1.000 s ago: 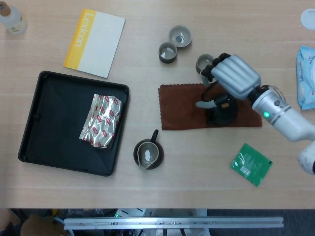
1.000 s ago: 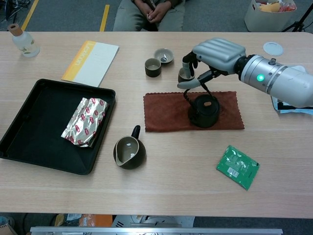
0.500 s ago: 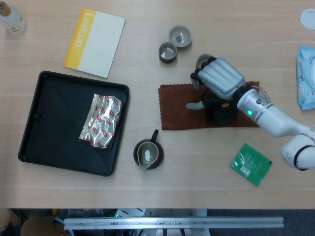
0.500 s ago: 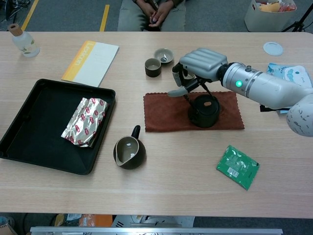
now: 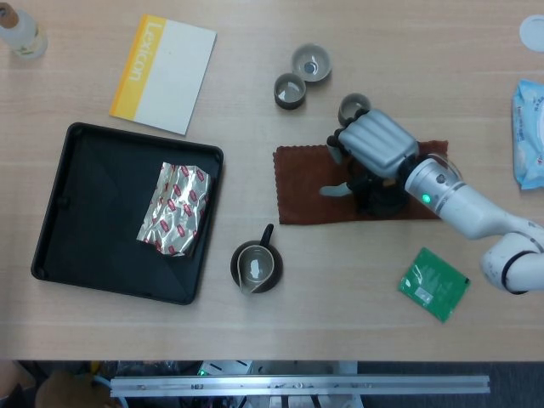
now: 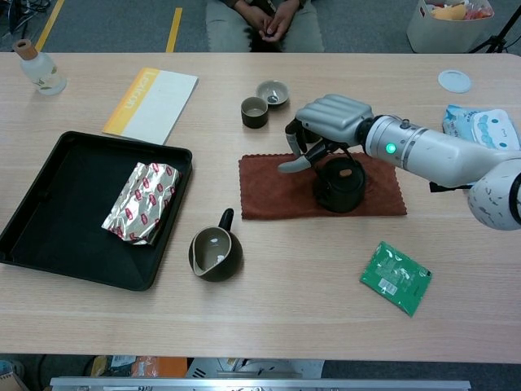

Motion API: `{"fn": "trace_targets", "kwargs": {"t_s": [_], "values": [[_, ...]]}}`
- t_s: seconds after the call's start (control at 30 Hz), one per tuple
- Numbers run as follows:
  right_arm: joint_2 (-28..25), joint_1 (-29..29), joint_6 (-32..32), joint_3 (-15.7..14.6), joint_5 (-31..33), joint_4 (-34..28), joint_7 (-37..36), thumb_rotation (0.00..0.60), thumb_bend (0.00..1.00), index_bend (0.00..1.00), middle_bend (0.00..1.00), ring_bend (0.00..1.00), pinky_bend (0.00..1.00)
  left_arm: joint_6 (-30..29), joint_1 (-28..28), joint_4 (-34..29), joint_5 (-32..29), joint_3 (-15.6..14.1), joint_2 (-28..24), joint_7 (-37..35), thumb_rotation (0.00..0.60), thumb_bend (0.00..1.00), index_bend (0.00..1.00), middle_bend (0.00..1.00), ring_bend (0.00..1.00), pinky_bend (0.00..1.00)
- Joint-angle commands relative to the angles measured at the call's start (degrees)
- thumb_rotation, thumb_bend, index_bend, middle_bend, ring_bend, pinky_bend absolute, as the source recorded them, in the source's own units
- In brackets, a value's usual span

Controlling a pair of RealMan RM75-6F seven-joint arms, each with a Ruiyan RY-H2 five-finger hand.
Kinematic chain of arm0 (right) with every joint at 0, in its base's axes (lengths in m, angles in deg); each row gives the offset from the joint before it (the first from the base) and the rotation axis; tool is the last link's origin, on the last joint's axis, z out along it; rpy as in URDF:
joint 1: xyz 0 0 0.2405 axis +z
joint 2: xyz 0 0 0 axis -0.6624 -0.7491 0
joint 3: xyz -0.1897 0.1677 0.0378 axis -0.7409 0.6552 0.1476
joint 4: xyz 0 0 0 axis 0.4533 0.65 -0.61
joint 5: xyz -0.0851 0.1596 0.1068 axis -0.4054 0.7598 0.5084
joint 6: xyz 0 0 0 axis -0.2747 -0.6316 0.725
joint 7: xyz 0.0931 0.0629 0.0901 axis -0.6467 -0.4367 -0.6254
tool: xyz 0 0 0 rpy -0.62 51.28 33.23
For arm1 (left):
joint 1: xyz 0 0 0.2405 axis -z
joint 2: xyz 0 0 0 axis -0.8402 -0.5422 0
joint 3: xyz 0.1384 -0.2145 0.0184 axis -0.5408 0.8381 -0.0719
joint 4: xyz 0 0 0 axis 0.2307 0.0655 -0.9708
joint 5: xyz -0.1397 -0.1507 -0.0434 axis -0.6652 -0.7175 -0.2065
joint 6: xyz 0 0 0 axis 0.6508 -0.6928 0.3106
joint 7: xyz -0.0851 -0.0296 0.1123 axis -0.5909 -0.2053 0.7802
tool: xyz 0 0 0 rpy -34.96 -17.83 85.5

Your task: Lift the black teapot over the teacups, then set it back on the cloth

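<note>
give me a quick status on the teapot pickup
Right hand down over the black teapot, grip not confirmed. Teapot on brown cloth. Left hand out of view. Teacups close behind.

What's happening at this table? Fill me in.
The right hand has come down over the black teapot, which sits on the brown cloth. Its fingers curl around the handle, but a firm grip can't be confirmed. The pot isn't lifted yet. Three teacups stand just beyond the cloth. The left hand isn't in view.
</note>
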Motion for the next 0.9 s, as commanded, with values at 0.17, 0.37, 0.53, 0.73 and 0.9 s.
{"fn": "trace_targets", "kwargs": {"t_s": [0.17,0.37,0.53,0.73,0.9], "values": [[-2.0,-0.5,-0.8,-1.3,-0.9,-2.0,-0.3,0.14,0.11,0.54,0.56,0.45,0.33,0.1,0.0,0.3,-0.1,0.0,0.3,-0.3,0.6,0.25,0.12,0.14,0.1,0.07],[-4.0,-1.0,-0.5,-2.3,-0.4,-3.6,0.2,0.143,0.11,0.55,0.57,0.45,0.33,0.2,0.0,0.5,-0.1,0.0,0.6,-0.5,0.6,0.25,0.12,0.14,0.1,0.07],[-4.7,-1.3,0.1,-3.1,0.1,-4.2,0.8,0.143,0.11,0.55,0.57,0.45,0.33,0.2,0.0,0.4,0.2,-0.1,0.7,-0.4,0.6,0.25,0.12,0.14,0.1,0.07],[-5.4,-1.6,0.2,-3.6,0.5,-4.8,1.1,0.143,0.11,0.55,0.57,0.45,0.33,-0.1,-0.2,0.2,0.3,-0.1,0.7,-0.3,0.6,0.25,0.12,0.14,0.1,0.07],[-6.9,-2.0,-0.3,-3.9,0.5,-5.6,1.2,0.143,0.11,0.56,0.59,0.47,0.33,-0.2,-0.3,0.1,0.3,-0.2,0.7,-0.1,0.6,0.25,0.12,0.14,0.1,0.07]]}}
